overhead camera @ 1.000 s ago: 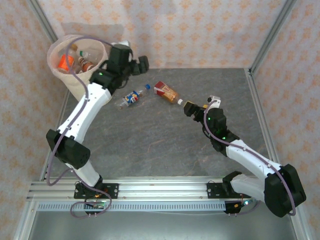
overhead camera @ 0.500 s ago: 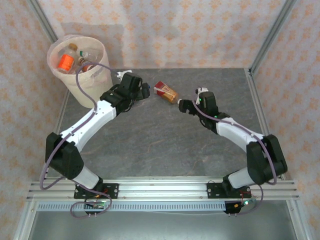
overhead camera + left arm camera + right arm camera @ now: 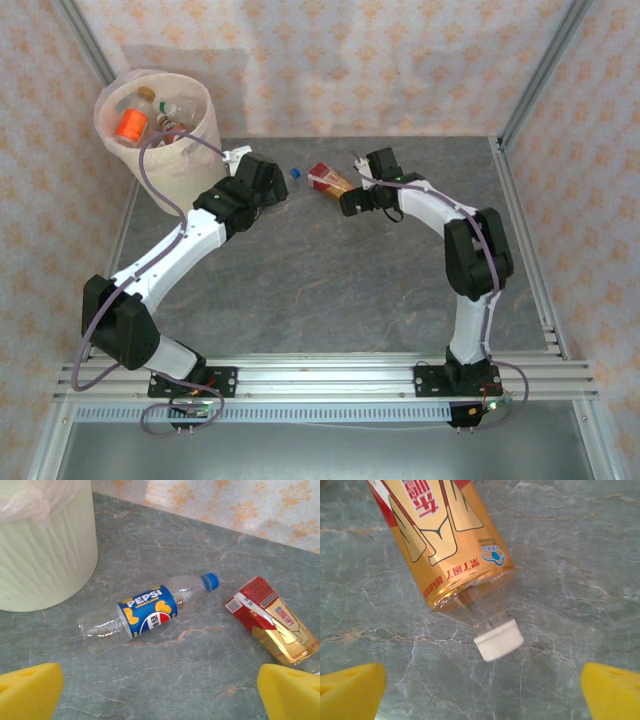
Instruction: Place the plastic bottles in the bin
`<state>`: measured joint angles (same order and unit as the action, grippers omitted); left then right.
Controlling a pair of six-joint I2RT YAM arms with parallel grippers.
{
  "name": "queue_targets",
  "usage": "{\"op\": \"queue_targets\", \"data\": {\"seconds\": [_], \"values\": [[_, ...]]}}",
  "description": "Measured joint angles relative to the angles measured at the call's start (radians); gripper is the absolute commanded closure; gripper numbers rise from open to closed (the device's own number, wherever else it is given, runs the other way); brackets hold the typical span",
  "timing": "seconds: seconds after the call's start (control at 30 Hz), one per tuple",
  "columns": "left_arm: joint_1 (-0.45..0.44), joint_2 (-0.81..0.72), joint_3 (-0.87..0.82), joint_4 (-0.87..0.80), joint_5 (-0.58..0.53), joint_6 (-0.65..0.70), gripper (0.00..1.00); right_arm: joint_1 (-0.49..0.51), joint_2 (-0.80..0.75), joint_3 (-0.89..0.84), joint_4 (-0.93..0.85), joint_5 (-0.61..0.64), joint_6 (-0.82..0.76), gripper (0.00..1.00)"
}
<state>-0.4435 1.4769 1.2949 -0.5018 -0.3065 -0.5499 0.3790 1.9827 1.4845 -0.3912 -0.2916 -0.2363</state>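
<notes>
Right gripper point(image 3: 482, 692), wide open and empty, sits at the white cap point(image 3: 498, 640) of the gold-label bottle point(image 3: 455, 545). The bottle's long axis runs far-left from it. Left gripper point(image 3: 160, 692), also open and empty, is nearer the Pepsi bottle point(image 3: 147, 611).

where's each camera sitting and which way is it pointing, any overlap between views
Top external: above and behind the bases, looking down on the table, the bin and both arms whole.
Left wrist: on the left arm, angled down at the Pepsi bottle; open left tool at the bottom corners.
Right wrist: on the right arm, close above the red-gold bottle; open right tool below.
Shared: both wrist views show the red-gold bottle.
</notes>
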Motion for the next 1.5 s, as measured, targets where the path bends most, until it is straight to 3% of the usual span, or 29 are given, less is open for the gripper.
{"op": "queue_targets", "data": {"seconds": [0.37, 0.47, 0.5, 0.63, 0.97, 1.3, 1.5], "values": [[0.039, 0.0, -0.029, -0.002, -0.002, -0.003, 0.0, 0.007, 0.357, 0.483, -0.252, 0.014, -0.143, 0.06], [0.045, 0.0, -0.034, -0.002, -0.001, -0.003, 0.0, 0.009, 0.441, 0.616, -0.318, 0.01, -0.161, 0.17], [0.048, 0.0, -0.036, -0.001, 0.0, -0.004, 0.0, 0.01, 0.463, 0.652, -0.337, 0.01, -0.166, 0.25], [0.061, 0.0, -0.054, 0.018, 0.038, 0.0, 0.0, 0.016, 0.472, 0.663, -0.359, 0.005, -0.175, 0.42], [0.065, -0.005, -0.129, 0.158, 0.238, 0.031, 0.0, 0.022, 0.171, 0.188, -0.155, -0.023, -0.12, 0.53], [0.061, -0.007, -0.221, 0.381, 0.517, 0.024, 0.0, 0.041, -0.357, -0.431, 0.277, -0.04, 0.194, 0.55], [0.023, -0.006, -0.226, 0.47, 0.624, -0.014, 0.0, 0.048, -0.534, -0.664, 0.456, -0.08, 0.362, 0.56]]}}
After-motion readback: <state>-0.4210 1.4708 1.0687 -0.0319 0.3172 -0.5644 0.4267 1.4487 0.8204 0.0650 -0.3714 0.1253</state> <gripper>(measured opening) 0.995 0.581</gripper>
